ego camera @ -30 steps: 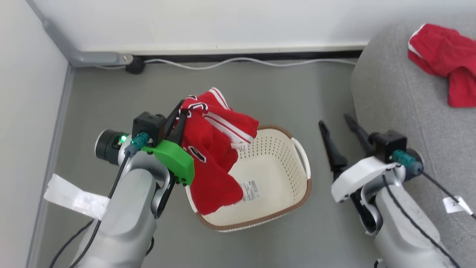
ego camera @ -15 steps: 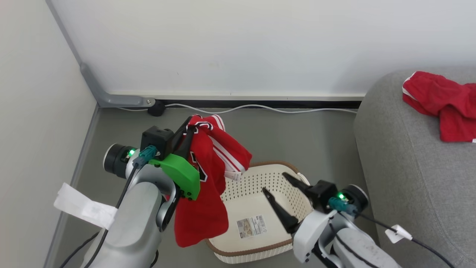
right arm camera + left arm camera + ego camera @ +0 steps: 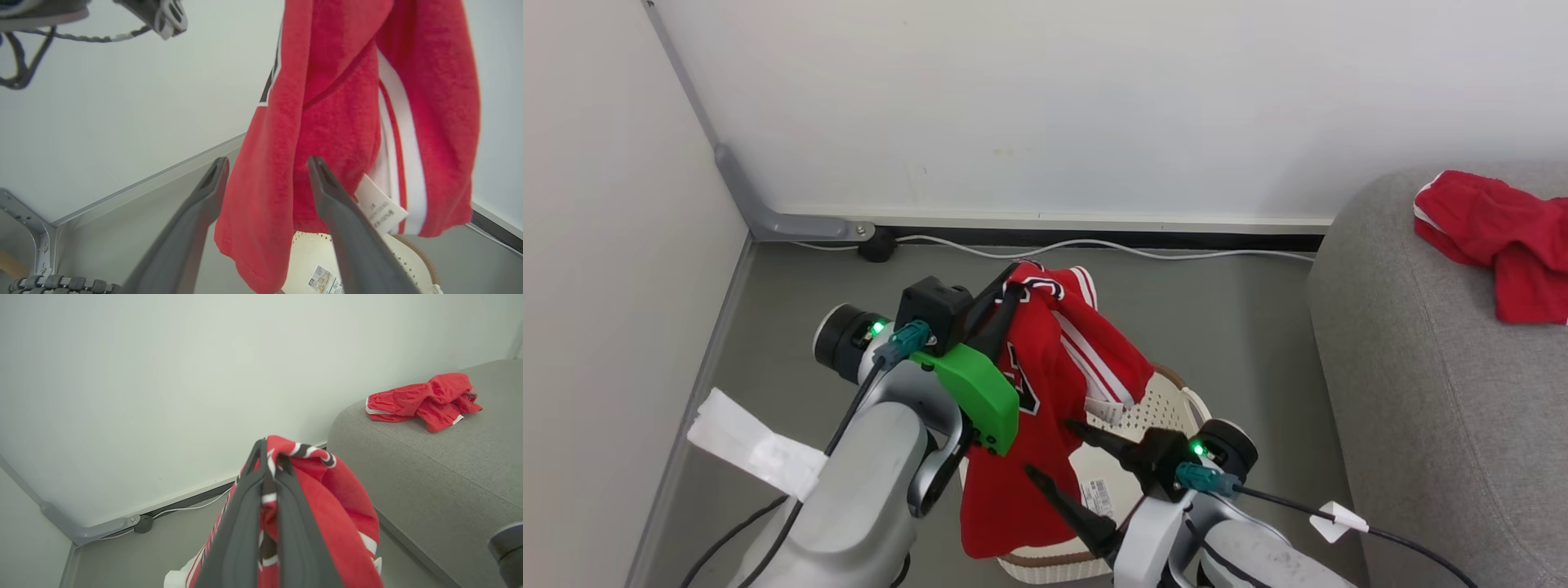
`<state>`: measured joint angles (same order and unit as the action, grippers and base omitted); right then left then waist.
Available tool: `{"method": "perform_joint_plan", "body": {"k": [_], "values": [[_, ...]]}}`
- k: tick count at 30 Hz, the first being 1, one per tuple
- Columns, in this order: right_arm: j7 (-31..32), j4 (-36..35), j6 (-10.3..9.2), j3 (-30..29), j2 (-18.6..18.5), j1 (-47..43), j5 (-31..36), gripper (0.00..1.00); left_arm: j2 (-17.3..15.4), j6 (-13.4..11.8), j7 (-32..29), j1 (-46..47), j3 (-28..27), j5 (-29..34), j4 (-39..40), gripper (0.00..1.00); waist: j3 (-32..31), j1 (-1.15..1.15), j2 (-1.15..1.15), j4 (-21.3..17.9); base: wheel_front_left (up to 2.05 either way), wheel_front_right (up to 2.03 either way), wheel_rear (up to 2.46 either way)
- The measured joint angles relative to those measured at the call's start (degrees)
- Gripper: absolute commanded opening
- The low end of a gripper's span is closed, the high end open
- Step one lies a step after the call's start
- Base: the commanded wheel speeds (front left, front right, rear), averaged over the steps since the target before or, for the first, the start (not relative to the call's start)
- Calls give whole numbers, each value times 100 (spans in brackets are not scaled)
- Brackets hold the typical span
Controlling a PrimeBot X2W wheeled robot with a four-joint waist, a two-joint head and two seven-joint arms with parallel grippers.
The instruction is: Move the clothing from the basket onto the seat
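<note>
Bright, even, diffuse indoor light in all three views, with no hard source evident; the white wall [image 3: 1094, 106] reads flat with a faint green cast; shadows are weak and soft-edged, darkest along the grey sofa [image 3: 429, 469] base; no glare on the red jersey [image 3: 1045, 384]; green indicator lights [image 3: 876, 328] glow sharply in the head view; the left gripper [image 3: 270, 453] is smeared out of focus near its lens; the right gripper [image 3: 267, 161] looks slightly soft.
</note>
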<state>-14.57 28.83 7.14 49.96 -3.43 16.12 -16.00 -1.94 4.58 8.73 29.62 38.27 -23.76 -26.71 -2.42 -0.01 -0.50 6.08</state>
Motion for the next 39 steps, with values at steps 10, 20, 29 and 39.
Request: {"method": "perform_joint_plan", "body": {"k": [10, 20, 29, 39], "values": [[0, 167, 0, 205, -8, 378, -174, 45, -1, -66, -221, 0, 381, -241, 516, 0, 35, 0, 0, 7, 0, 0, 0], [0, 254, 0, 143, -8, 634, -378, 0, -11, -410, -293, -74, 207, -292, 584, 13, 89, 0, 0, -91, 0, 0, 0], [0, 245, -16, -350, -11, 832, -536, 0, -71, -537, -147, -357, 60, -303, 524, 100, 138, 0, 0, -295, 0, 0, 0], [0, -113, -281, -1123, -348, 1107, -575, 0, -169, -568, 101, -541, 2, -321, 581, 100, 166, 0, 0, -553, 0, 0, 0]]}}
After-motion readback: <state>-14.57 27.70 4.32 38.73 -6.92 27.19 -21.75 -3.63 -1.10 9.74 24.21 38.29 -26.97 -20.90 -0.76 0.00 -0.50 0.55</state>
